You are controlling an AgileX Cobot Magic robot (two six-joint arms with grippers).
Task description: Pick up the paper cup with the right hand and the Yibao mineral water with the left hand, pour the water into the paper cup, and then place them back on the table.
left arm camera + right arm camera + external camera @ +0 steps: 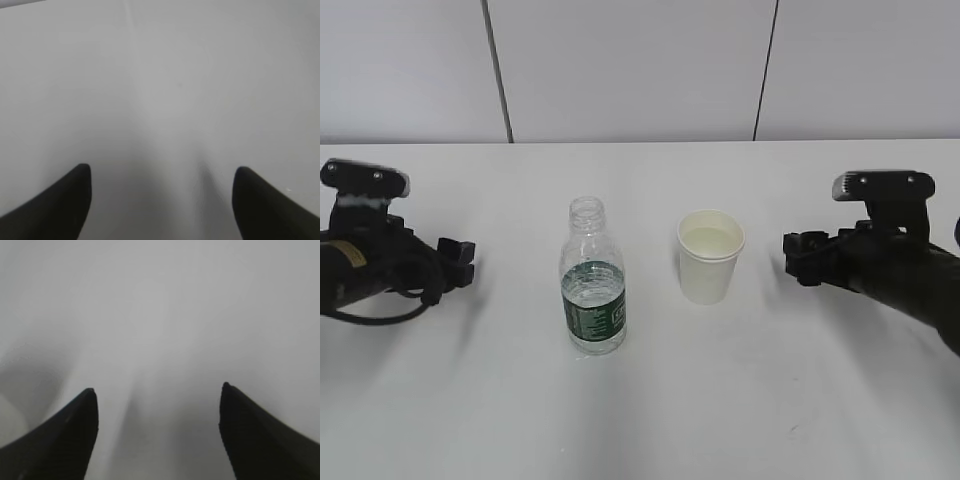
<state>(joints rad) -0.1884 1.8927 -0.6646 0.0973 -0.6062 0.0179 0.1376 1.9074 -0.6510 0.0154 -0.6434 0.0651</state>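
The Yibao mineral water bottle (592, 283) stands upright and uncapped on the white table (650, 410), water up to its green label. The white paper cup (709, 256) stands upright to its right, with liquid showing inside. My left gripper (458, 266), on the arm with a yellow label, moves low over the table's left, apart from the bottle, open and empty. My right gripper (795, 257) moves at the right, apart from the cup, open and empty. Both wrist views show spread fingers (60, 200) (65, 435) over blurred white table; part of the cup shows at the lower left of the right one, and the bottle is out of those views.
A pale panelled wall (640, 70) rises behind the table's back edge. A black cable (380, 315) loops under the left arm.
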